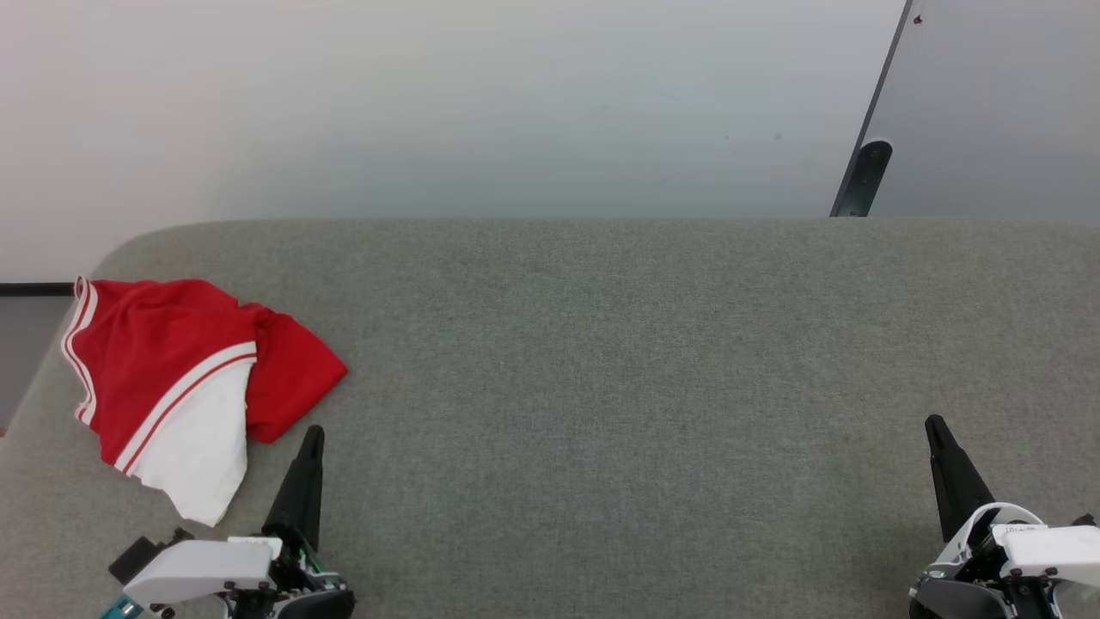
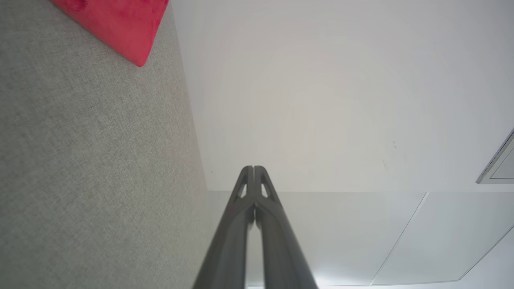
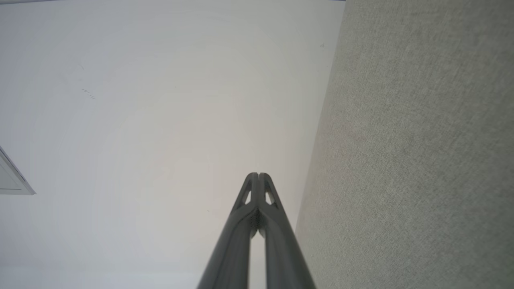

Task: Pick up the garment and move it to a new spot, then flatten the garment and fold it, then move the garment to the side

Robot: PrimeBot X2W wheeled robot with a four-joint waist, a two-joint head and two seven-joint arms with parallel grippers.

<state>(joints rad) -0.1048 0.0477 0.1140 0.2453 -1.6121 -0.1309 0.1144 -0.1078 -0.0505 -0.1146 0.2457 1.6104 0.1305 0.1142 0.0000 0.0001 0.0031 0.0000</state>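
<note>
Over on the near-left part of the grey, felt-like fabric tabletop (image 1: 601, 387), the small bright red soft garment (image 1: 163, 361) is lying in a crumpled heap, not flattened at all. Its white panel (image 1: 202, 456) faces up on the near side. Red-and-white striped trim (image 1: 185, 391) runs diagonally along the top of that panel. More of the same stripes run down the garment's left side, which sits close to the table's left edge. A plain red flap sticks out to the right.

So the left gripper (image 1: 314, 437) sits just near-right of the garment with its two long dark fingers pressed together. The tips meet and there's nothing between them. It's close to the red flap and the white panel, but as far as I can see it isn't touching either. In the left wrist view a red corner of the cloth pokes in at the top left, apart from the fingers.

Meanwhile the right gripper (image 1: 935, 427) is way over at the near-right of the table, well apart from the garment. It's clenched on nothing too, and the right wrist view shows its tips meeting. Both grippers point toward the far edge. Past that edge there's a pale wall (image 1: 430, 103) and a dark slanted bar (image 1: 864, 176) at the far right.
</note>
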